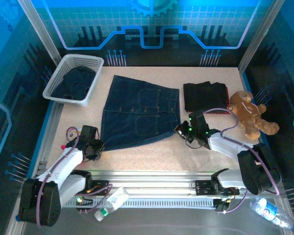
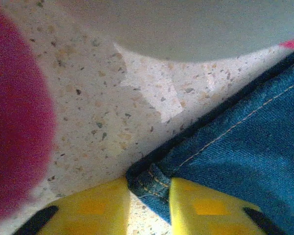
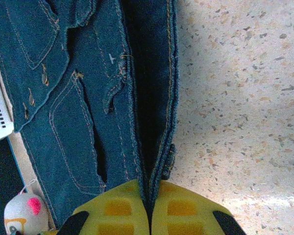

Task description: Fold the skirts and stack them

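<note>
Denim skirt [image 1: 139,111] flat, buttoned; left fingers [image 2: 206,210] pinch corner; right fingers [image 3: 181,210] clamp edge.

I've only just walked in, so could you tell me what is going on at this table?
A denim skirt lies spread flat mid-table. The right gripper is shut on its near right edge; the left gripper has the near left corner between its fingers, grip not certain. A folded black skirt lies beyond, beside a teddy bear, and more dark denim sits in the white basket.

Robot lab booth: aluminium frame [image 1: 39,29], blue circuit-print backdrop [image 1: 152,19]
</note>
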Controlling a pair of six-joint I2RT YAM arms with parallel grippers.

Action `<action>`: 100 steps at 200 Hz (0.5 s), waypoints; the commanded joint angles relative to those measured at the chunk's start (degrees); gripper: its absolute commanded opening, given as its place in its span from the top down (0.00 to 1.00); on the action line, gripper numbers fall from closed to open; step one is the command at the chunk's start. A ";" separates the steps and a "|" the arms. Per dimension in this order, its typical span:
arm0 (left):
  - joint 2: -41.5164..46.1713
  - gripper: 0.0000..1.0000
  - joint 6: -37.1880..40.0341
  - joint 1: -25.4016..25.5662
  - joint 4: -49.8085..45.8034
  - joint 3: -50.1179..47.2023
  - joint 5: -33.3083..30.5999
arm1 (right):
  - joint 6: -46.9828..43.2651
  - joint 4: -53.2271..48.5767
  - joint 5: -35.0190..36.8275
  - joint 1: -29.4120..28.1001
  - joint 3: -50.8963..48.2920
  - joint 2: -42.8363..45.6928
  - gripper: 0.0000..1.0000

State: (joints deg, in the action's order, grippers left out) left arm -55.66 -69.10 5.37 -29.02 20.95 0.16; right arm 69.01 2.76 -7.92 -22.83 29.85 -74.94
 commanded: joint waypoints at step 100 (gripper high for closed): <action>8.89 1.00 4.93 0.31 -8.55 12.36 -2.48 | 4.91 -3.38 1.49 0.25 0.10 4.17 1.00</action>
State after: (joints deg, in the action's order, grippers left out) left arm -47.09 -65.82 5.54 -33.58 29.43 -0.89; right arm 70.54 0.82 -7.90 -22.81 29.82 -72.62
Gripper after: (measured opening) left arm 0.055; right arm 0.065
